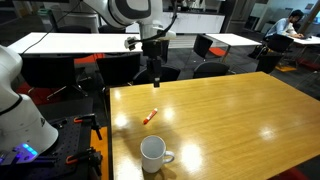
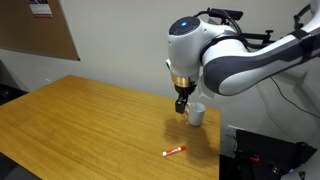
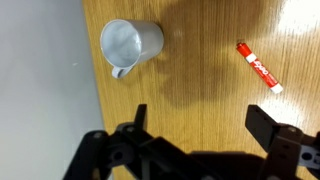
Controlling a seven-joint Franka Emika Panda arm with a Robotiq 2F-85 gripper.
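Note:
My gripper (image 1: 156,78) hangs open well above the wooden table (image 1: 230,120), with nothing between its fingers; it also shows in an exterior view as the gripper (image 2: 182,104) and in the wrist view as the gripper (image 3: 200,118). A red marker with a white band (image 1: 151,115) lies flat on the table below and near it, seen as the marker (image 2: 175,152) and the marker (image 3: 258,67). A white mug (image 1: 153,153) stands upright near the table's corner, seen as the mug (image 2: 196,114) and the mug (image 3: 130,44), apart from the marker.
The table edge (image 3: 98,110) runs close beside the mug. Black office chairs (image 1: 210,46) and white tables (image 1: 70,42) stand behind. A person (image 1: 288,28) sits at the far back. Robot base equipment (image 1: 25,120) sits beside the table.

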